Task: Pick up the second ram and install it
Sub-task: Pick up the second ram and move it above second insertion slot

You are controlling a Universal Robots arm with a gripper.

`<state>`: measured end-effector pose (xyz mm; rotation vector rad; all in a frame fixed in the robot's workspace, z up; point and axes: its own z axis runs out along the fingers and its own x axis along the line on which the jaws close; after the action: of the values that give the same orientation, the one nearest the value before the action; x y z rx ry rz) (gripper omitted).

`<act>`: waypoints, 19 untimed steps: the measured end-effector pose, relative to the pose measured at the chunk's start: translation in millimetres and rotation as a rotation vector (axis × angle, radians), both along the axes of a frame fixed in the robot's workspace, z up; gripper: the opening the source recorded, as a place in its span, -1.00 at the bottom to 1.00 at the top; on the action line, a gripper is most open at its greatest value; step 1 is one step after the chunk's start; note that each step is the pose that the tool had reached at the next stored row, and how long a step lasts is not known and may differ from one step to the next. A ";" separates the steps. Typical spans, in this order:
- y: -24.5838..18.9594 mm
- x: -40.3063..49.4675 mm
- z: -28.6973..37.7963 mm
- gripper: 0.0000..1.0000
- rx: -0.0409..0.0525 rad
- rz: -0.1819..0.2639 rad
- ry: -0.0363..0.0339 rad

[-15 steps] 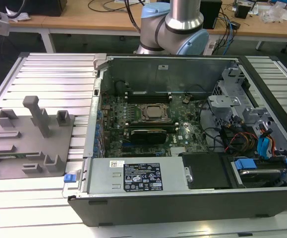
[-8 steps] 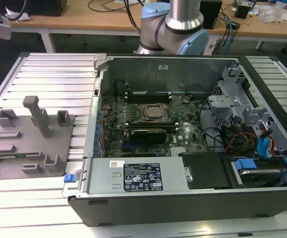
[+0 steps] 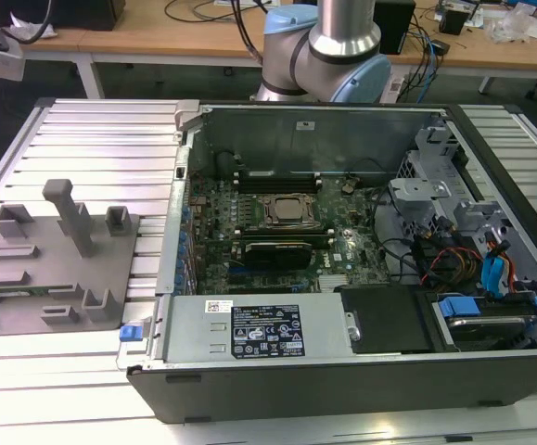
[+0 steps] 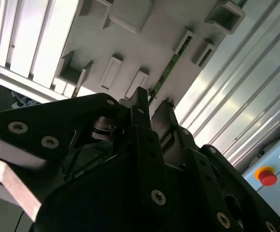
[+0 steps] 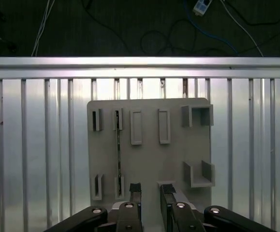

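**Presently: gripper empty, second ram seated in fixture tray**

Gripper state: both wrist views show the fingers spread, with an open gap and nothing between them.

Gripper position: it hangs over the grey fixture tray and points down at it, with the fingertips clear of the tray surface.

Second ram: a thin green stick standing on edge in a pair of narrow slots in the tray, beneath the gripper. It is not between the fingers. It lies just beyond the outer face of one finger, with its length running across the line on which the fingers close. Fingers and ram are apart.

Tray around the gripper: two raised rectangular blocks sit ahead of the gap. Two U-shaped brackets stand beyond the other finger, on the side away from the ram.

Surroundings: in the exterior view the tray rests on a slatted metal table, just beside an open computer case. The motherboard and square processor socket lie exposed inside the case. The arm rises behind it.
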<state>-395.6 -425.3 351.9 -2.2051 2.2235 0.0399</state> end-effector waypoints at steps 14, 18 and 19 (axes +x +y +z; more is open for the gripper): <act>-0.6 0.0 -14.9 -0.40 0.0000 0.000 0.0000; -0.7 0.0 -20.0 -0.40 -0.0001 0.000 0.0000; -0.7 0.0 -20.7 -0.40 0.0000 0.000 0.0000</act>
<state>-395.6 -426.0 331.2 -2.2051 2.2235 0.0399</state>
